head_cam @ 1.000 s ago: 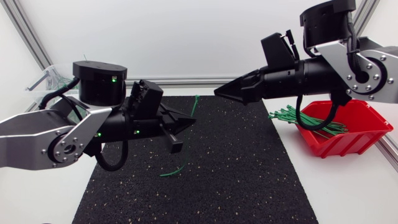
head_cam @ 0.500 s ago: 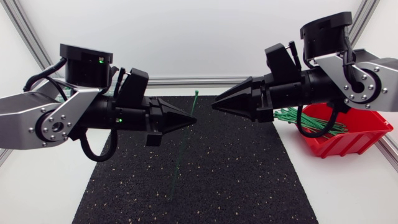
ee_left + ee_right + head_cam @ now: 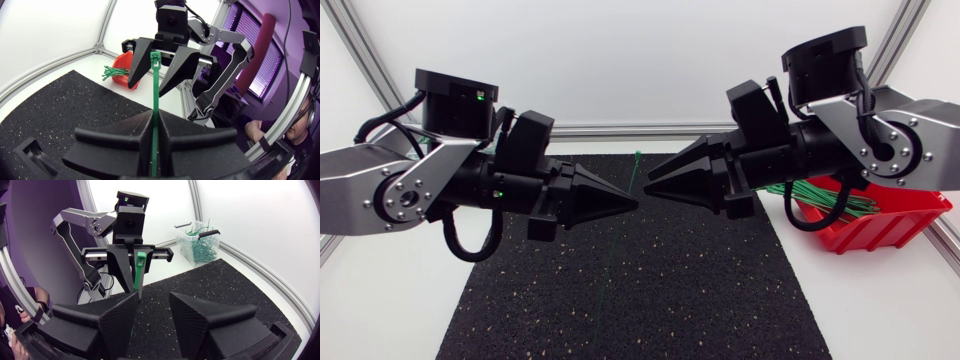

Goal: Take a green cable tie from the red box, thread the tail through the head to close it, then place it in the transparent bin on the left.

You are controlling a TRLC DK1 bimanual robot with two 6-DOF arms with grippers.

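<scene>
**Head view:** the silver-grey left arm point(image 3: 410, 190) and right arm point(image 3: 865, 140) meet nose to nose above the far half of the black speckled foam mat point(image 3: 630, 285), which lies on the white surface point(image 3: 880, 310). The left jaws are pinched tight on a thin green plastic cable tie point(image 3: 635, 157), which rises between the two noses over the mat's far edge. The right jaws stand parted and touch nothing. The red plastic box point(image 3: 905, 225), just off the mat's right edge, holds a sheaf of spare green ties point(image 3: 825, 193).

**Left wrist view:** the tie stands upright out of the closed left jaws, square head uppermost, well above the mat. The right jaws gape just beyond it, one finger to each side of the head and apart from it.

**Right wrist view:** the right jaws are wide and empty. The clear plastic bin with a black handle point(image 3: 200, 242), already holding ties, sits past the mat's far left corner.

The tie looks almost weightless, springy and slick, so its long free length will likely wobble and twist. A light pinch on its flat faces just below the head seems the steadiest hold for threading.
</scene>
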